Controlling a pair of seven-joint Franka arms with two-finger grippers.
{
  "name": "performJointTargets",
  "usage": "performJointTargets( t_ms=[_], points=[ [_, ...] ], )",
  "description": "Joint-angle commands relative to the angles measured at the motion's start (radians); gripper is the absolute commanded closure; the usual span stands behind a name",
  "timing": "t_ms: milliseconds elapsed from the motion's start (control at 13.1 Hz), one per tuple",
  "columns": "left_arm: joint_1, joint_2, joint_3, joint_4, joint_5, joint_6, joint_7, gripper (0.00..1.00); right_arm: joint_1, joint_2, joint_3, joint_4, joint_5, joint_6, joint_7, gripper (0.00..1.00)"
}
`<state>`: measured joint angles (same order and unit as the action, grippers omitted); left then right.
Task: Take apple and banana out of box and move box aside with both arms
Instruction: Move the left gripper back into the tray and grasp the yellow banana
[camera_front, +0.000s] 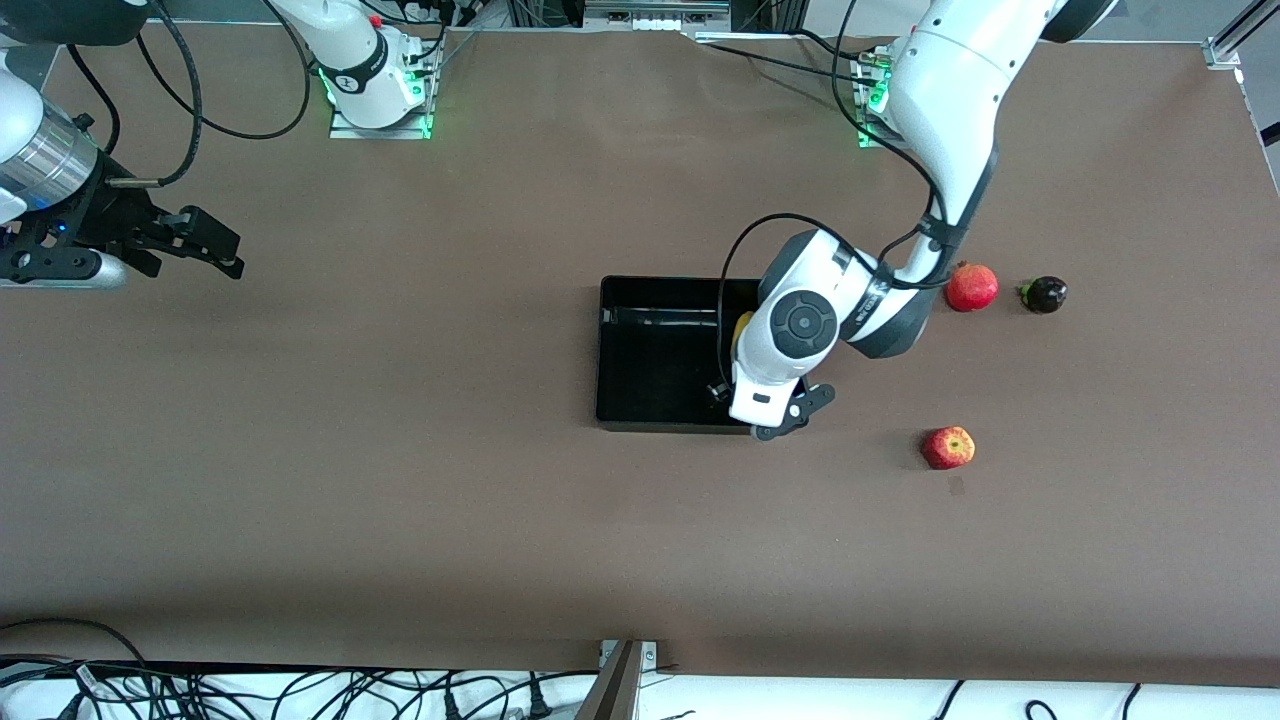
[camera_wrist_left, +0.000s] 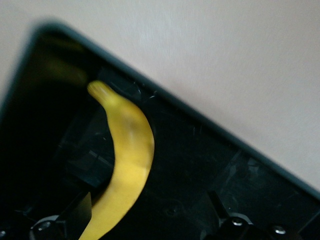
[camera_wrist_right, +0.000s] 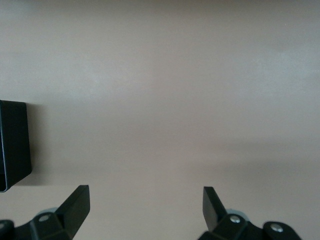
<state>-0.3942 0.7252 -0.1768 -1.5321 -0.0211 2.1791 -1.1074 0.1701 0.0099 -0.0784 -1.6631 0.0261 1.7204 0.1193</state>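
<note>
The black box (camera_front: 603, 350) stands mid-table. The yellow banana (camera_wrist_left: 127, 155) lies inside it; in the front view only a bit of the banana (camera_front: 741, 327) shows beside the left arm's wrist. My left gripper (camera_front: 785, 412) hangs over the box's end toward the left arm, and in the left wrist view the gripper (camera_wrist_left: 147, 200) is open, its fingers (camera_wrist_left: 77, 212) wide on either side of the banana. The red apple (camera_front: 948, 447) lies on the table, nearer the front camera than the box. My right gripper (camera_front: 232, 262) waits open and empty at the right arm's end.
A red pomegranate (camera_front: 971, 287) and a small dark fruit (camera_front: 1044, 294) lie beside the left arm's elbow, toward the left arm's end. The box's corner (camera_wrist_right: 14, 145) shows at the edge of the right wrist view. Cables run along the table's front edge.
</note>
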Motion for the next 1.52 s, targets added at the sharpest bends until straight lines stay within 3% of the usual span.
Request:
performJointTargets(
  t_ms=[0,152,380,457,533,609,685,913,1141,1293,1446],
  points=[
    [-0.017,0.006,-0.006,-0.063,0.065,0.045,-0.054,0.0,-0.006,0.012,0.008,0.023,0.001,-0.007,0.0,0.0],
    [-0.028,0.029,-0.01,-0.117,0.12,0.154,-0.103,0.0,-0.007,0.016,0.008,0.023,0.003,-0.005,-0.009,0.0],
    [-0.028,0.062,-0.018,-0.128,0.199,0.205,-0.179,0.0,-0.009,0.019,0.008,0.023,0.006,-0.002,-0.01,0.0],
    [-0.028,0.065,-0.018,-0.128,0.204,0.208,-0.192,0.09,-0.007,0.044,0.008,0.023,0.005,-0.001,-0.012,0.0],
    [-0.028,0.065,-0.021,-0.128,0.205,0.206,-0.193,0.5,-0.007,0.059,0.008,0.023,0.006,0.001,-0.012,0.0],
    [-0.028,0.063,-0.027,-0.128,0.204,0.205,-0.193,0.81,-0.007,0.068,0.008,0.023,0.006,0.002,-0.012,0.0],
    [-0.028,0.059,-0.03,-0.126,0.205,0.2,-0.189,1.0,-0.006,0.08,0.009,0.023,0.005,0.004,-0.015,0.0],
    [-0.026,0.033,-0.038,-0.119,0.205,0.144,-0.183,1.0,0.017,0.168,0.014,0.023,0.005,-0.008,-0.062,0.0],
    [-0.012,-0.068,-0.053,-0.108,0.167,-0.055,-0.083,1.0,0.04,0.218,0.015,0.022,0.012,0.011,-0.072,0.0],
    [0.023,-0.148,-0.053,-0.091,0.084,-0.181,0.021,1.0,0.048,0.251,0.014,0.022,0.093,0.04,-0.07,0.0],
    [0.066,-0.167,-0.044,0.011,0.017,-0.359,0.142,1.0,0.074,0.281,0.017,0.022,0.113,0.048,-0.056,0.0]
  ],
)
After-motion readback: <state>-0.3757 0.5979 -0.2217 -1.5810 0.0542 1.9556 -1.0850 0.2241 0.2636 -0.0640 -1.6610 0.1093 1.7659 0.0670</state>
